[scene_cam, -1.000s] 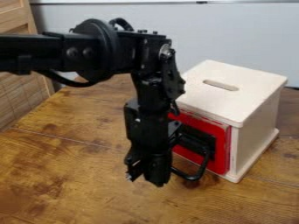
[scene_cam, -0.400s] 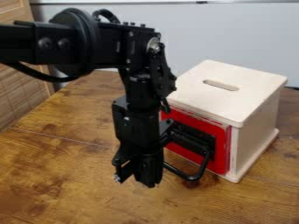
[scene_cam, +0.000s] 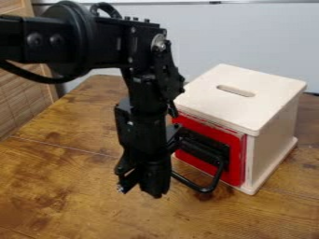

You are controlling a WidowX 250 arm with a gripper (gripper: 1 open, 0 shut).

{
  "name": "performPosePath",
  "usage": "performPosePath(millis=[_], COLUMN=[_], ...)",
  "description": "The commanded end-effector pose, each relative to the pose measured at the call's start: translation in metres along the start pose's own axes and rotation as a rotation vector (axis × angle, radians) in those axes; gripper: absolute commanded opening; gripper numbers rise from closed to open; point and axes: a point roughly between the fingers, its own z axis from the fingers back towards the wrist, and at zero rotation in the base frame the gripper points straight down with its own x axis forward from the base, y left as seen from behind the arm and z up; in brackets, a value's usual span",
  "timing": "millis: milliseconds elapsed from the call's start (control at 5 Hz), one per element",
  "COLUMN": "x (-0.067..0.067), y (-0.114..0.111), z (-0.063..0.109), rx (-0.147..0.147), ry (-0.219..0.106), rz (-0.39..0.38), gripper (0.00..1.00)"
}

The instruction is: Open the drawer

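Observation:
The drawer point(scene_cam: 214, 147) has a red front and sits in the left face of a pale wooden cube point(scene_cam: 256, 107). Its black wire loop handle point(scene_cam: 203, 175) sticks out to the left, low over the table. My black gripper point(scene_cam: 145, 188) points straight down at the loop's left end, and its fingers look shut. The gripper's body hides where the loop ends, so I cannot tell whether the fingers hold the wire.
The cube has a slot point(scene_cam: 236, 91) in its top and stands on a brown wooden table point(scene_cam: 62, 177). A wooden crate edge point(scene_cam: 15, 93) is at the left. A pale wall runs along the back.
The arm and gripper have shifted a little to the left, away from the cube. The handle loop has stayed where it was.

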Motion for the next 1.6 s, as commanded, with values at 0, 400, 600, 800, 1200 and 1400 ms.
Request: performPosePath(millis=[0, 400, 600, 800, 1200, 1400], x=[0.008, 0.008, 0.007, 0.007, 0.007, 0.008], y=[0.000, 0.007, 0.011, 0.013, 0.019, 0.021], z=[0.034, 0.036, 0.037, 0.037, 0.036, 0.035], rx=[-0.091, -0.087, -0.084, -0.083, -0.082, -0.083], ry=[-0.021, -0.026, -0.024, -0.022, -0.019, -0.015], rz=[0.008, 0.003, -0.002, -0.006, -0.017, -0.022], gripper=[0.00, 0.00, 0.00, 0.00, 0.00, 0.00])
